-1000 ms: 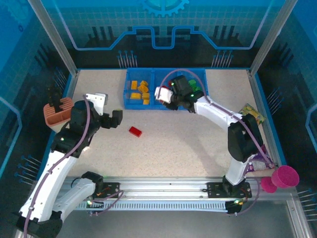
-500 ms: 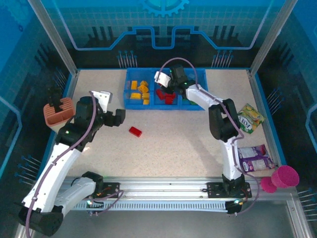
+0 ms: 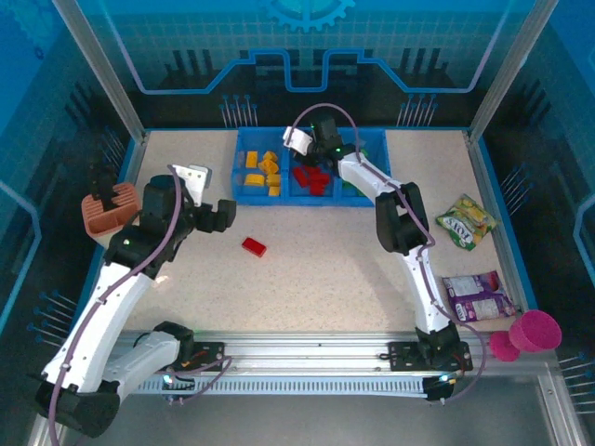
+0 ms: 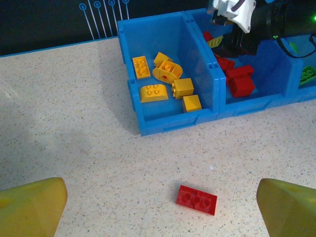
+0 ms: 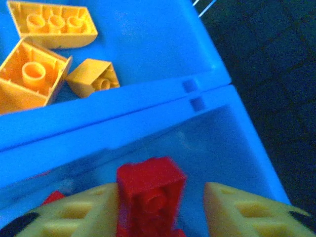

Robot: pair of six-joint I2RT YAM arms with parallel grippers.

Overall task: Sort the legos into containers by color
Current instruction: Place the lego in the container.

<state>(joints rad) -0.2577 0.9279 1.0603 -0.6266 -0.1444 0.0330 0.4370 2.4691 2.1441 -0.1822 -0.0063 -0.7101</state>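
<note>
Right tool (image 5: 159, 198) is hanging spread inside the blue tray (image 5: 123, 116), red brick (image 5: 150, 190) against one finger; left tool (image 4: 160, 200) is gaping, flat red brick (image 4: 196, 200) lying ahead.

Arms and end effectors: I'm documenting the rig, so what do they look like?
The left arm and right arm have white links, black joints and purple cables. The left end effector and right end effector are black, with yellow fingers.

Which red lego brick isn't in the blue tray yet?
The flat red plastic brick lying alone on the speckled table; the other red bricks are in the blue plastic tray, middle compartment.
</note>
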